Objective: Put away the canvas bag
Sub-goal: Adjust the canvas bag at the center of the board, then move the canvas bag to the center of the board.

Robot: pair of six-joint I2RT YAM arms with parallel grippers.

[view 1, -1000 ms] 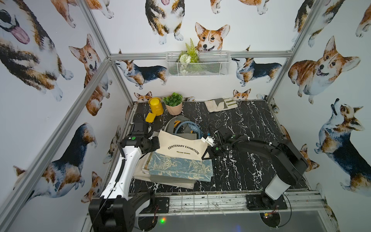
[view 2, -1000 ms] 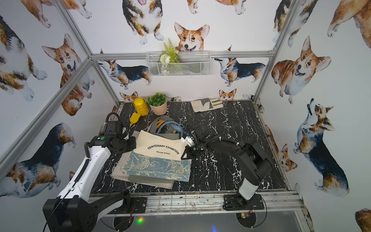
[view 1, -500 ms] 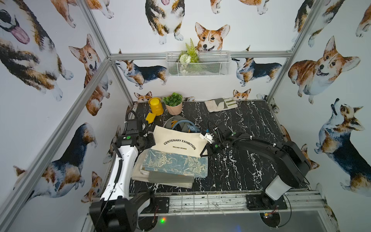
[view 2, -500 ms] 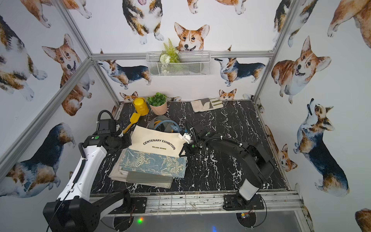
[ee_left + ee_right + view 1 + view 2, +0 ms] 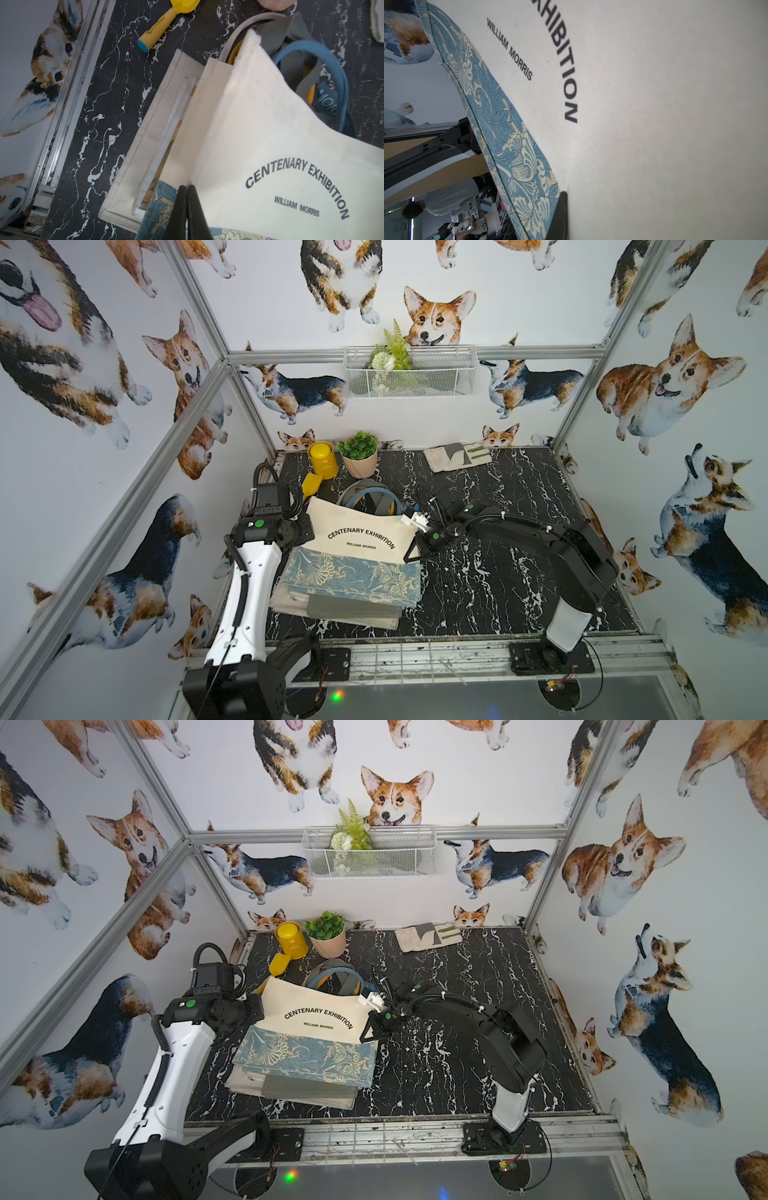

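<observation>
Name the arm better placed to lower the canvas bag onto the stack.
Left, likely. The left fingers and right fingers are both shut on opposite edges of the canvas bag, but the stack lies on the left side, near those fingers, while the right arm reaches stretched out.

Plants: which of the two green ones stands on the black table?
The leafy plant in the pink pot, beside the yellow canister. The fern sits in the white wire basket hung higher up.

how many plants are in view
2: a small potted plant at the back of the table, beside the yellow canister, and a fern sprig in the white wire basket on the back wall. None seems hidden.
</observation>
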